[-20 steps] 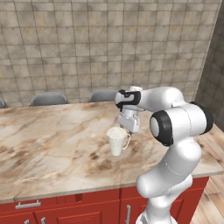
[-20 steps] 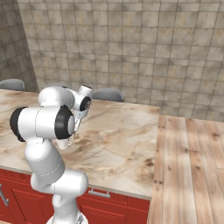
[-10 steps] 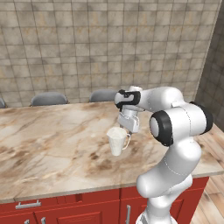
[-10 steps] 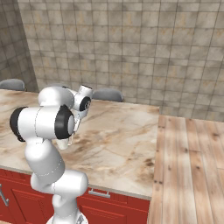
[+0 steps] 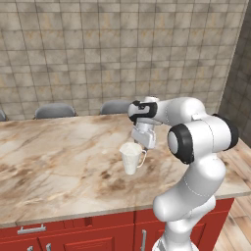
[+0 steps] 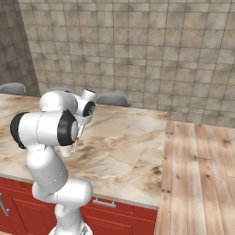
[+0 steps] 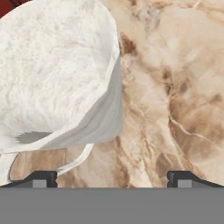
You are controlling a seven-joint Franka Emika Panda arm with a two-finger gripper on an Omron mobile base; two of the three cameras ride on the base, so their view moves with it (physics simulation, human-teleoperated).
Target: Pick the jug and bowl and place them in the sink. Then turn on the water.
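The jug [image 5: 131,158] is a small white tapered pitcher standing upright on the marble counter [image 5: 59,162], its handle turned toward the arm. My gripper [image 5: 143,140] hangs just above and to the right of the jug's rim, over the handle side. In the hand view the jug [image 7: 57,74] looms at the upper left, and its thin handle [image 7: 74,162] curves down near the left fingertip. The gripper [image 7: 113,179] is open, its fingertips [image 7: 41,178] far apart and gripping nothing. The bowl, the sink and the water are out of view.
Grey chair backs [image 5: 55,110] rise behind the counter's far edge, in front of a tiled wall. Red cabinets [image 5: 73,235] run below the near edge. A wooden plank surface [image 6: 197,174] adjoins the marble on the right.
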